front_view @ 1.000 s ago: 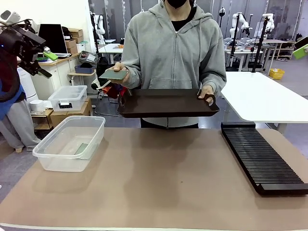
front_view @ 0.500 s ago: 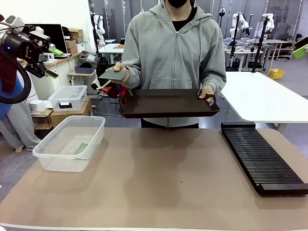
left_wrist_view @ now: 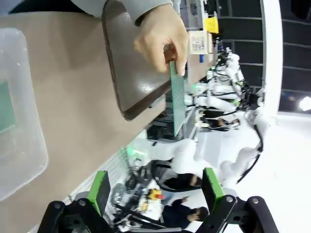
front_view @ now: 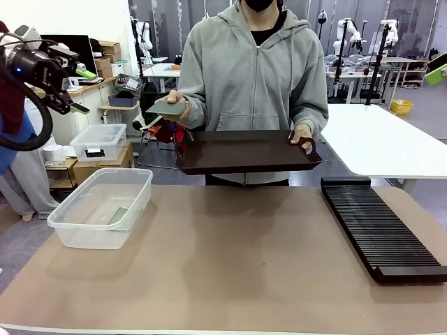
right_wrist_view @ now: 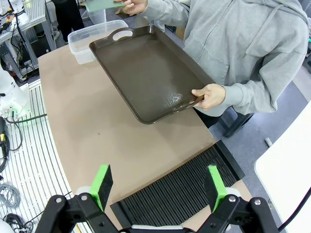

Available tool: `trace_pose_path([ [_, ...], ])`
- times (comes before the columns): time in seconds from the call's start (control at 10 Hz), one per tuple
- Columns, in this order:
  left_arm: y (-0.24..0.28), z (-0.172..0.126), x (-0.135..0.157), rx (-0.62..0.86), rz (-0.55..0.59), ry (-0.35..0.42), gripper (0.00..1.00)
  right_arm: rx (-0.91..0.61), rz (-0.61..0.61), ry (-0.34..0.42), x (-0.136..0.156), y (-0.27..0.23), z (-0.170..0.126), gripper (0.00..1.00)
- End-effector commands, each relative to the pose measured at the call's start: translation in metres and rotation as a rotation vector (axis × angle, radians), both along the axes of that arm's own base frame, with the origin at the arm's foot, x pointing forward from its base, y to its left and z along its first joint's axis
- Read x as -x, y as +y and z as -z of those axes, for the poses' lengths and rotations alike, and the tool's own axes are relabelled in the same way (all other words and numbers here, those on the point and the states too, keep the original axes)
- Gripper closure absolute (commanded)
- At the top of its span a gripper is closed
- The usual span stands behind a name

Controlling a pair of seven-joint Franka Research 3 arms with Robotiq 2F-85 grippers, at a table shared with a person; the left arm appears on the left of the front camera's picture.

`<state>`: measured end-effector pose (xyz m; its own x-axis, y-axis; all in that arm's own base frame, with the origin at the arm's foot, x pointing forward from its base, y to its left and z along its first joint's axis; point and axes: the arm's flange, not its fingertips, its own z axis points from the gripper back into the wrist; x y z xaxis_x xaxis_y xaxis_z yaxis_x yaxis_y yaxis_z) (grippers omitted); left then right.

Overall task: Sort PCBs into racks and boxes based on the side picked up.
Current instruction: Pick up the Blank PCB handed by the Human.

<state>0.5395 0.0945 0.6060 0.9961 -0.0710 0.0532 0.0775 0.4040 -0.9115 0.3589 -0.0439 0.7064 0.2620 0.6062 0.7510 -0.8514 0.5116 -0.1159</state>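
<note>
The left gripper point(front_view: 82, 91), black with green pads, hangs at the upper left of the front view. Its fingers are spread wide and empty, pointing toward the thin square green PCB point(front_view: 165, 107) that the person's hand point(front_view: 179, 105) holds out flat, left of centre. The step appears to be taking that board.

In the left wrist view the PCB point(left_wrist_view: 178, 104) shows edge-on at centre. The jaws should therefore line up to close across its two flat faces, on the free end away from the person's fingers point(left_wrist_view: 167, 46). They should close gently and only once the board sits fully between the pads.

The face turned up should be noted before gripping, since it decides the destination. One choice is the clear lidless plastic tub point(front_view: 87, 236) at lower left, already holding a second green board point(front_view: 119, 215). The other is the long black slotted rack point(front_view: 380, 230) at right.

The approach should stay clear of the wide dark brown tray point(front_view: 244, 150). The right gripper point(right_wrist_view: 159, 189) waits wide open and empty above the rack.
</note>
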Motion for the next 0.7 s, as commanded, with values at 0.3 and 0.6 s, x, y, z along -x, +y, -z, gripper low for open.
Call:
trace_pose_path([
  [0.3, -0.035, 0.033, -0.019, 0.228, -0.06, 0.059, 0.0, -0.01, -0.019, 0.0, 0.0, 0.001, 0.001, 0.0],
  [0.6, -0.069, 0.054, -0.027, 0.272, -0.018, 0.039, 0.0, -0.01, -0.019, 0.0, 0.0, 0.001, 0.001, 0.0],
])
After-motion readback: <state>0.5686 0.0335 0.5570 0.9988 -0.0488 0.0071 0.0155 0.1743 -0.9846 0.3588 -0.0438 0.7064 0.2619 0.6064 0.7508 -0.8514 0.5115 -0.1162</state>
